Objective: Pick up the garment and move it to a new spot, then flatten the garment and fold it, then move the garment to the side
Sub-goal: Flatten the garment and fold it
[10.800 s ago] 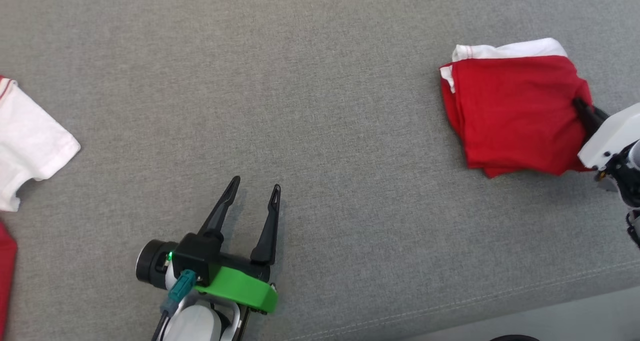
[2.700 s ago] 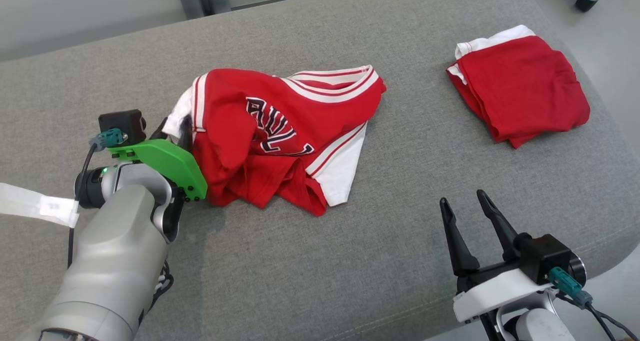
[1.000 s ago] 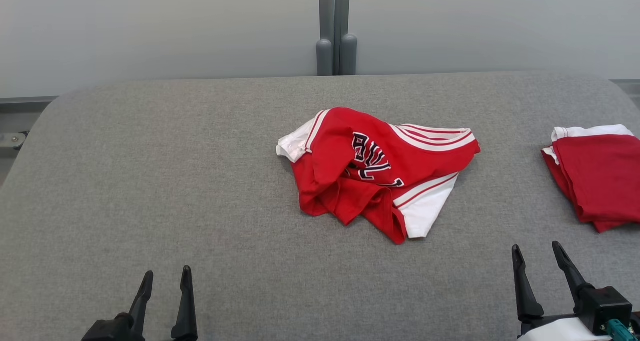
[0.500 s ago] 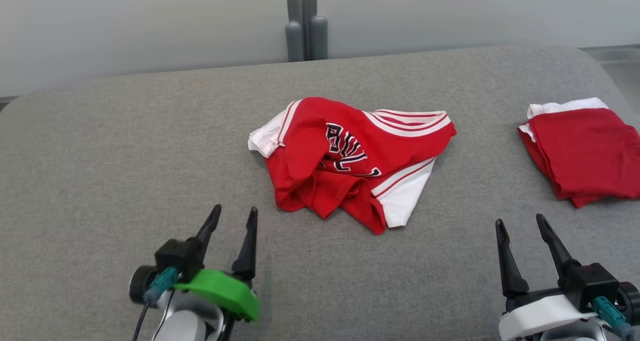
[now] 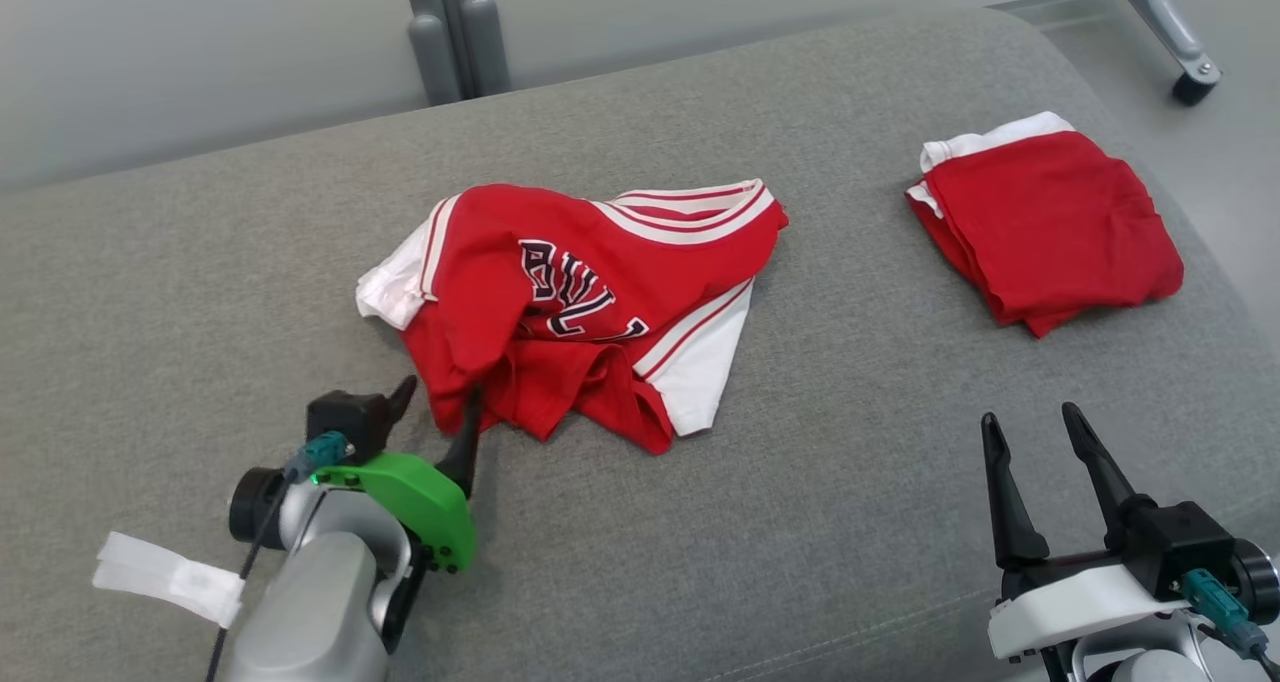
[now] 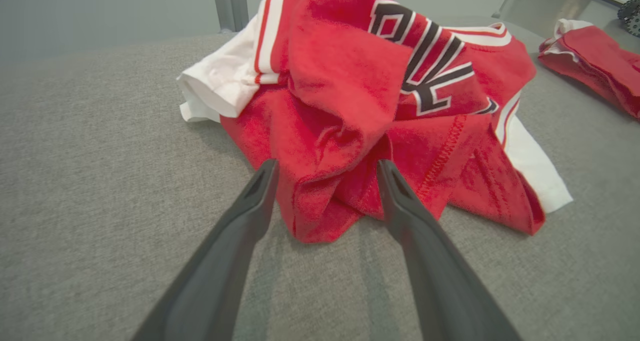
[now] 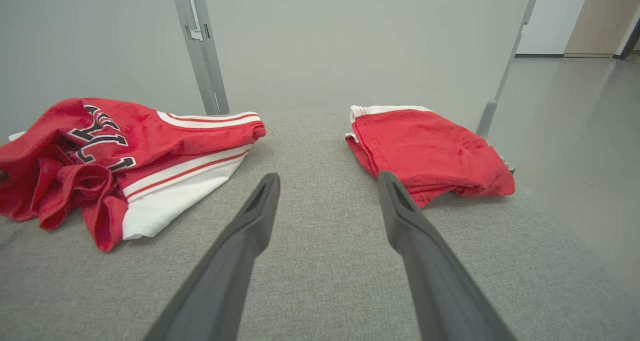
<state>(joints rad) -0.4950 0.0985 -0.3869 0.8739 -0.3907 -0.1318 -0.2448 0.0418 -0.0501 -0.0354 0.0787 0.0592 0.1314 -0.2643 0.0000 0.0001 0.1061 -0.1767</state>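
A crumpled red and white jersey (image 5: 580, 312) lies heaped at the centre of the head view on a gray cushion (image 5: 800, 542). At lower left, the left gripper (image 5: 442, 392) sits low, fingers spread around the heap's near red edge, gripping nothing, seemingly lined up to pinch it. The right gripper (image 5: 1030, 417) hangs open and empty at lower right. A folded red garment (image 5: 1050, 222) rests upper right, well apart.

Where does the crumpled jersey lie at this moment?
In the head view the jersey lies mid-way across the grey cushion, left of the folded red garment. Its near left corner sits between the jaws of the open left gripper.
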